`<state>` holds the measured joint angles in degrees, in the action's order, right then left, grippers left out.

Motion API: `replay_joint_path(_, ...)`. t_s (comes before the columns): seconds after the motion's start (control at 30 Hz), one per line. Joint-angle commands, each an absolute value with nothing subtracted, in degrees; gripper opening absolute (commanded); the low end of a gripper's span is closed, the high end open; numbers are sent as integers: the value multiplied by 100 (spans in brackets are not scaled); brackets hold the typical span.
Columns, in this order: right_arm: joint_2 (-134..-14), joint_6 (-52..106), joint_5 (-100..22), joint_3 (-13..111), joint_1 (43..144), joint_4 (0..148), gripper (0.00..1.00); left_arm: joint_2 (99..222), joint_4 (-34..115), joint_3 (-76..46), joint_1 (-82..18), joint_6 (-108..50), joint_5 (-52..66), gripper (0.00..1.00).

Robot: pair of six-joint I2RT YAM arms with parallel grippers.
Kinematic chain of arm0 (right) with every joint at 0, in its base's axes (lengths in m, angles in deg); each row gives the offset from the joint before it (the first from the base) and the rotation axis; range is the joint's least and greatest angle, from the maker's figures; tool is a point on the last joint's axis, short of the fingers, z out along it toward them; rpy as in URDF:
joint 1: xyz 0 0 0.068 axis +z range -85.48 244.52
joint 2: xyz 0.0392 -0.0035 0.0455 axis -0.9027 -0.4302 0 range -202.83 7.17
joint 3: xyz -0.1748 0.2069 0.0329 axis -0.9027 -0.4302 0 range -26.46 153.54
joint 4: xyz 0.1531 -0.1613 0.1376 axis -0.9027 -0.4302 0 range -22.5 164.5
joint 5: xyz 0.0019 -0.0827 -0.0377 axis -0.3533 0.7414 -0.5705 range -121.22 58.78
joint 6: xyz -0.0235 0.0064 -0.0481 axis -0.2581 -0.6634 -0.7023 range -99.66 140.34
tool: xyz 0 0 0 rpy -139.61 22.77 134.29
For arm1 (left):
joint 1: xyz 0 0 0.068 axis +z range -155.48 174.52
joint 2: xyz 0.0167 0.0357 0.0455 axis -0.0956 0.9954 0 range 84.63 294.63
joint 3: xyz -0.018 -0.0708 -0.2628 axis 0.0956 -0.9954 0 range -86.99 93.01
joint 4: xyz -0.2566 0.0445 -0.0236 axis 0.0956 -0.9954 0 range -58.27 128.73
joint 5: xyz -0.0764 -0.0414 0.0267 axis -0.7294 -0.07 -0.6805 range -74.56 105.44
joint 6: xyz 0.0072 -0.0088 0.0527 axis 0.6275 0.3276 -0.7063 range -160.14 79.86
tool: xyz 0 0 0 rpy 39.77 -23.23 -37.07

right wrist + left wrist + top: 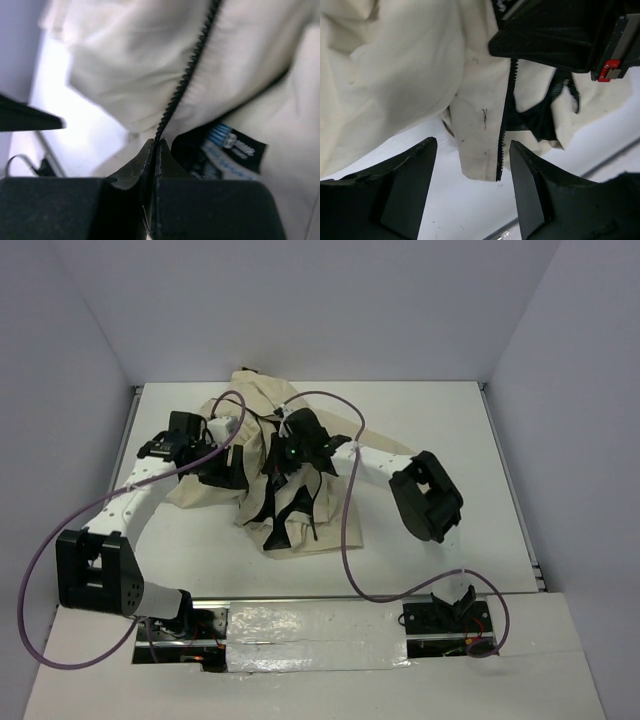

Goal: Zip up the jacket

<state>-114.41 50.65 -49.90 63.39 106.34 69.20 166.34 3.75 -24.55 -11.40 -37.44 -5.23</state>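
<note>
The cream-beige jacket (255,420) lies crumpled on the white table, its dark lining (285,505) showing at the front. My right gripper (288,455) is shut on the jacket's zipper edge. In the right wrist view the black teeth (187,75) run up from the closed fingertips of the gripper (158,145). My left gripper (228,462) is open just left of it. In the left wrist view its fingers (422,170) stand either side of a hanging jacket corner (480,140) edged with zipper teeth (501,150), apart from it. The right gripper's black body (555,35) holds that cloth from above.
A dark label with blue and white print (227,142) shows inside the jacket. Purple cables (345,530) loop over the table from both arms. White walls enclose the table on three sides. A foil-covered strip (310,630) runs between the arm bases at the near edge.
</note>
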Motion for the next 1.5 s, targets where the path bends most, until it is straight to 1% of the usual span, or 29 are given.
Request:
replay_joint_path(0.0, -10446, 4803, -5591, 6040, 10636, 8011, 0, 16110, 278, -2379, -1093, -3953, -1573, 73)
replay_joint_path(0.13, -10112, 5022, -6380, 5591, 10636, 9021, 0, 15802, 374, -2598, -1067, -4321, -1954, 78)
replay_joint_path(0.2, -9919, 5207, -6584, 5379, 10644, 9547, 0, 15617, 515, -2844, -1067, -4401, -1954, 84)
replay_joint_path(0.27, -9796, 5260, -6786, 5309, 10636, 9761, 0, 15495, 778, -2994, -1067, -4436, -2051, 89)
replay_joint_path(0.43, -9803, 5365, -7024, 5361, 10636, 10060, 0, 15485, 1376, -3425, -1076, -4165, -2734, 94)
replay_joint_path(0.47, -9838, 5426, -7051, 5387, 10627, 10104, 0, 15528, 1586, -3478, -1093, -4068, -2815, 98)
replay_joint_path(0.57, -9856, 5690, -7007, 5361, 10627, 10306, 0, 15555, 1720, -3662, -1128, -3760, -2833, 99)
replay_joint_path(0.7, -9865, 5857, -6517, 5414, 10627, 10123, 0, 15433, 1492, -3698, -1120, -3908, -3096, 96)
replay_joint_path(0.77, -9900, 5997, -6410, 5431, 10618, 10174, 0, 15301, 1395, -3698, -1128, -3953, -3176, 86)
replay_joint_path(0.8, -9944, 6033, -6357, 5440, 10627, 10227, 0, 15257, 1316, -3733, -1120, -4188, -3141, 77)
replay_joint_path(0.83, -9970, 6085, -6348, 5492, 10627, 10245, 0, 15196, 1298, -3768, -1128, -4225, -3089, 55)
replay_joint_path(0.87, -10005, 6095, -6357, 5536, 10627, 10245, 0, 15169, 1298, -3829, -1128, -4243, -2940, 42)
replay_joint_path(0.9, -10067, 6095, -6461, 5615, 10636, 10236, 0, 15160, 1307, -3830, -1128, -4252, -2913, 21)
replay_joint_path(0.93, -10093, 6069, -6558, 5651, 10627, 10227, 0, 15168, 1281, -3812, -1120, -4278, -2921, 13)
replay_joint_path(0.97, -10102, 5973, -6637, 5669, 10601, 10149, 14, 15169, 1228, -3725, -1128, -4304, -2947, 7)
replay_joint_path(1.0, -10076, 5911, -6838, 5651, 10574, 10148, 26, 15169, 1184, -3672, -1120, -4391, -3017, 2)
replay_joint_path(1.03, -10033, 5858, -6988, 5521, 10531, 10183, 37, 15151, 1036, -3611, -1111, -4471, -3044, 0)
replay_joint_path(1.07, -9980, 5805, -7155, 5389, 10417, 10314, 50, 15125, 956, -3514, -1111, -4567, -3062, 0)
replay_joint_path(1.1, -9797, 5744, -7322, 5248, 10372, 10367, 54, 15107, 877, -3478, -1102, -4803, -3079, 0)
replay_joint_path(1.13, -9673, 5613, -7471, 4873, 10346, 10237, 64, 15055, 754, -3435, -1067, -4884, -3097, 0)
replay_joint_path(1.17, -9524, 5011, -7429, 4686, 10346, 10027, 64, 15037, 709, -3425, -1041, -5024, -3141, 0)
replay_joint_path(1.23, -9102, 4532, -7411, 4161, 10389, 9693, 64, 14984, 657, -3417, -988, -5078, -3325, 2)
replay_joint_path(1.3, -8891, 4625, -7665, 3781, 10433, 9979, 65, 14958, 682, -3434, -970, -5095, -3465, 2)
replay_joint_path(1.33, -8872, 4723, -8032, 3457, 10433, 10390, 65, 14923, 691, -3460, -970, -5139, -3588, 2)
replay_joint_path(1.4, -8994, 4864, -8246, 3375, 10503, 10543, 65, 14844, 709, -3496, -970, -5244, -3720, 1)
replay_joint_path(1.47, -9283, 4742, -8290, 3689, 10617, 10211, 65, 14765, 735, -3575, -962, -5393, -3765, 2)
